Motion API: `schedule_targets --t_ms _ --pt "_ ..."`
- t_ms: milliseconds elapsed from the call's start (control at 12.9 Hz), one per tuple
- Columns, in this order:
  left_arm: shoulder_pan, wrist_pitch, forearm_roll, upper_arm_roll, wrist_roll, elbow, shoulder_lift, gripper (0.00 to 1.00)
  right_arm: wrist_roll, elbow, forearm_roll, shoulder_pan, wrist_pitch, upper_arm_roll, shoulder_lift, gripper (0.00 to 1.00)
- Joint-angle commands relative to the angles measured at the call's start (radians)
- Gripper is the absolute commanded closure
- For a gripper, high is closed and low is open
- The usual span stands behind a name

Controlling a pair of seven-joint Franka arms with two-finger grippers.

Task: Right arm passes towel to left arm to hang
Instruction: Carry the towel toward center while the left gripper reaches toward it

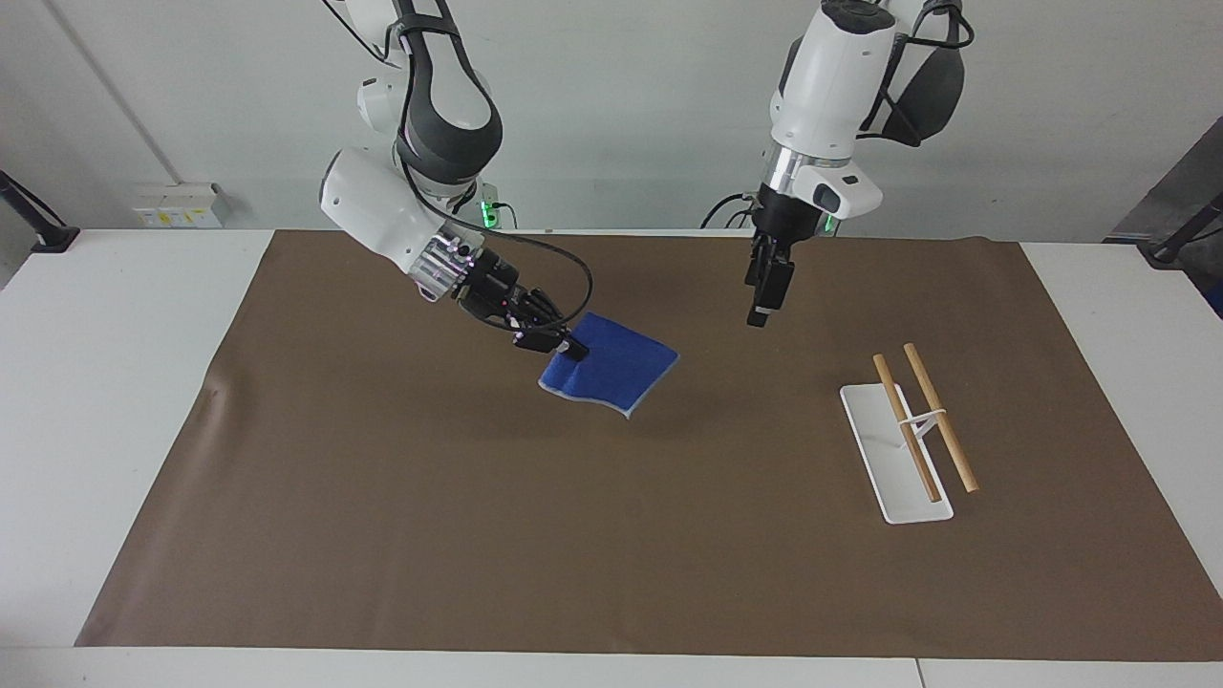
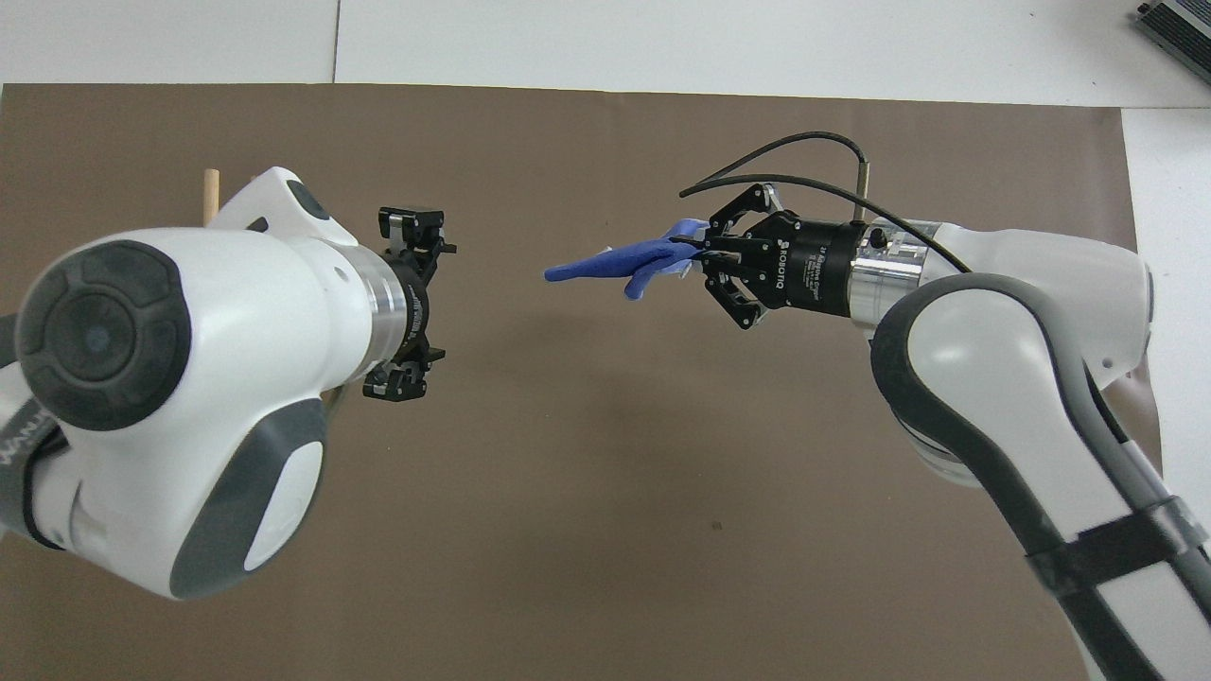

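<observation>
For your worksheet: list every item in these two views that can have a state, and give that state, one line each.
towel: lifted off the mat, pinched at one edge, hanging free.
right claw: shut on the towel.
left claw: open, empty, apart from the towel.
rack: standing on the mat, both wooden rails bare.

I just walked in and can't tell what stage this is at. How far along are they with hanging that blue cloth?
Done: the right gripper has the towel pinched by one edge and lifted over the mat. In hand: the left gripper, fingers open, faces the towel with a gap between them. Left: the handover itself, then draping it on the wooden-barred rack at the left arm's end.
</observation>
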Motion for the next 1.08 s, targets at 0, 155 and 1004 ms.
schedule_targets --t_ms 0,155,1004 --pt "0.001 0.160 -0.030 -0.047 -0.138 -0.119 -0.046 0.00 0.060 0.007 0.119 0.065 0.100 0.002 0.024 1.00" --pt "-0.001 0.284 -0.030 -0.070 -0.186 -0.140 -0.005 0.00 0.062 0.007 0.165 0.095 0.131 0.002 0.027 1.00" --pt "0.033 0.392 -0.030 -0.087 -0.102 -0.177 0.039 1.00 -0.062 -0.105 0.153 0.087 0.114 0.002 -0.010 1.00"
